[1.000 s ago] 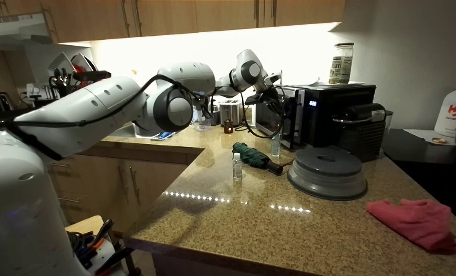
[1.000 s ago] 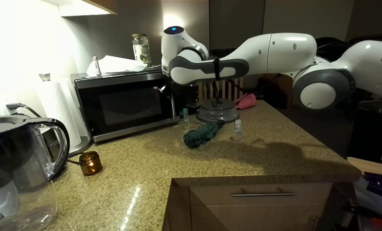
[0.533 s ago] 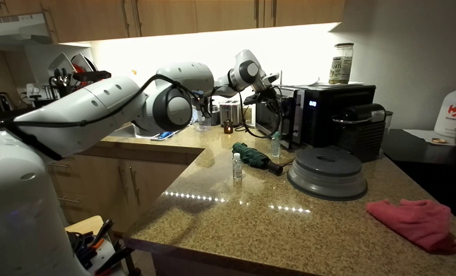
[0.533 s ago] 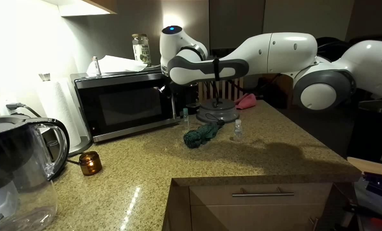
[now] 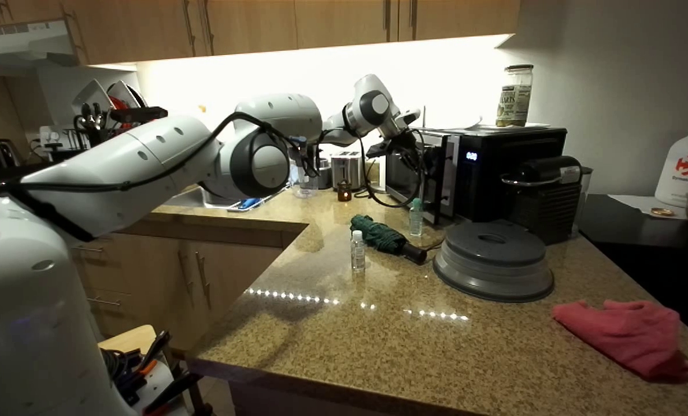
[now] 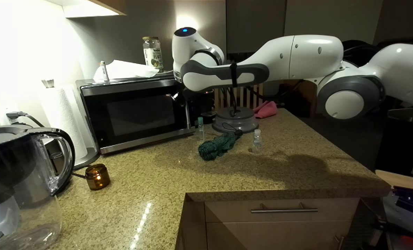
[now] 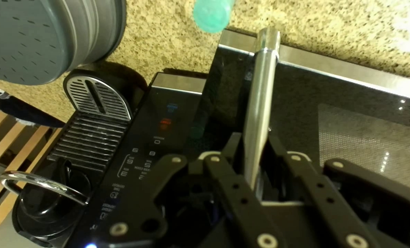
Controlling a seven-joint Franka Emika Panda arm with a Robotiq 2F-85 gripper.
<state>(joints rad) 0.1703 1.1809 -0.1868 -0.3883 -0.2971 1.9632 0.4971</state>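
Observation:
My gripper (image 7: 255,142) is shut around the metal door handle (image 7: 265,79) of a black and silver microwave, a finger on each side of the bar. The microwave door (image 7: 294,82) sits out of line with the control panel (image 7: 156,137), so it looks slightly ajar. In an exterior view the gripper (image 5: 399,147) appears dark against the microwave front; elsewhere the arm's wrist hides it, with the handle's lower end (image 6: 187,116) showing below. A clear bottle with a green cap (image 7: 212,14) stands on the counter close to the door's lower corner.
On the counter lie a green folded umbrella (image 5: 381,236), a small white-capped bottle (image 5: 358,252), a grey collapsible cover (image 5: 492,263) and a pink cloth (image 5: 627,338). A coffee machine (image 7: 88,137) adjoins the microwave. An amber jar (image 6: 97,176) and a pitcher (image 6: 22,180) stand opposite. A jar (image 6: 153,53) tops the microwave.
The arm's wrist has shifted slightly to the left in both exterior views, the grip staying at the handle. The hanging cable moved off the green cap. Objects on the counter are unmoved.

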